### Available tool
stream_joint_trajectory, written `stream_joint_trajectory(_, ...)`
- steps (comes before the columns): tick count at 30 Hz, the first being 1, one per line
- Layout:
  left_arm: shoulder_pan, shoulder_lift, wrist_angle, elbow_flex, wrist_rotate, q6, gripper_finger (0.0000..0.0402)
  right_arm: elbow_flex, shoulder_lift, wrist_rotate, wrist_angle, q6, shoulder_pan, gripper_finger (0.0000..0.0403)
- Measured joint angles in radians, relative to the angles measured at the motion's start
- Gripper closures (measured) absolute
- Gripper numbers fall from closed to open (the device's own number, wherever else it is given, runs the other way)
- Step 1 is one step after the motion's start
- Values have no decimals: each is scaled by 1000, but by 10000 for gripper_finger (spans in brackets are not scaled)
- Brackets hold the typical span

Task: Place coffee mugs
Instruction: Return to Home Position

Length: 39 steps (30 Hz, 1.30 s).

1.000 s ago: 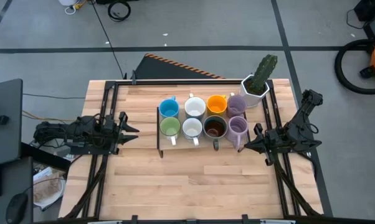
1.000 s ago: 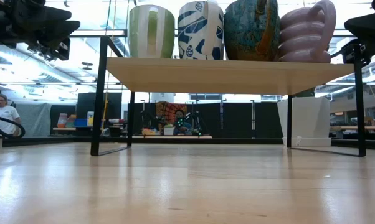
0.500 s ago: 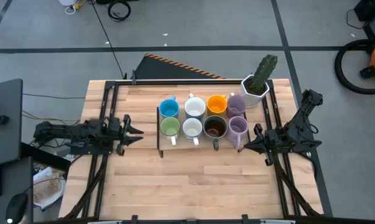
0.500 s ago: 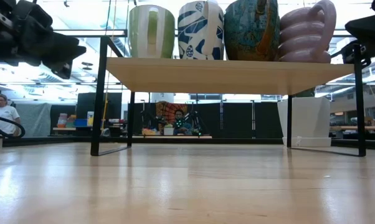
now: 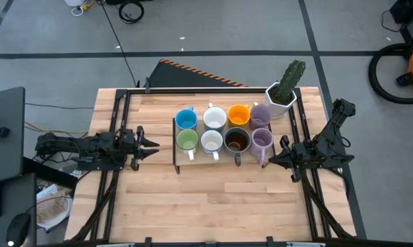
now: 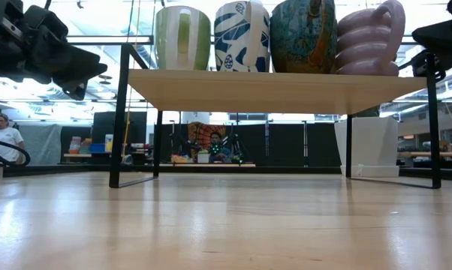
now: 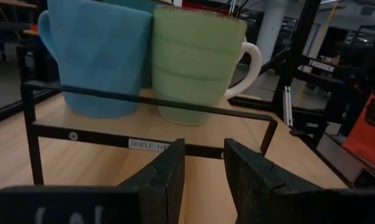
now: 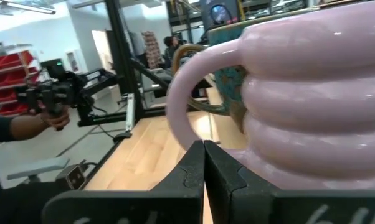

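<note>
Eight mugs stand upright in two rows on a low black-framed wooden shelf [image 5: 175, 147] at mid-table: blue [image 5: 186, 119], white [image 5: 215, 117], orange [image 5: 239, 114] and lilac [image 5: 261, 114] behind; green [image 5: 186, 140], white [image 5: 211, 141], dark brown [image 5: 236, 141] and lilac [image 5: 261, 139] in front. My left gripper [image 5: 154, 145] is open and empty, level, just left of the shelf, facing the green mug [image 7: 197, 68] and blue mug [image 7: 97, 56]. My right gripper [image 5: 272, 159] is shut, its tips right at the near lilac mug's handle [image 8: 181, 112]. My right gripper comes level from the table's right with shut fingers [image 8: 190, 168], close under the near lilac mug's handle [image 8: 175, 124]. I cannot tell whether they touch it. The mug stands upright on the shelf.
A white hexagonal pot with a cactus [image 5: 282, 95] stands at the shelf's far right corner. The bare wooden tabletop [image 5: 213, 199] lies open in front of the shelf. A person [image 6: 1, 135] sits in the room beyond the table.
My left gripper has moved toward the table's right edge, closer to the shelf's left end, and a little down. My right gripper and the mugs have kept still.
</note>
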Motion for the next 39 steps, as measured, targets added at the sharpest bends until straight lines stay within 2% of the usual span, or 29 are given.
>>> stream_joint_trajectory(5,0,12,-4,0,0,-13,285,0,0,43,0,-1,0,394)
stream_joint_trajectory(12,0,12,-7,-1,-1,-13,285,0,0,48,9,-5,0,394)
stream_joint_trajectory(22,0,12,4,-1,-1,-12,285,1,0,111,26,-75,0,394)
stream_joint_trajectory(39,0,12,11,-2,-1,-11,285,1,0,107,24,-68,0,394)
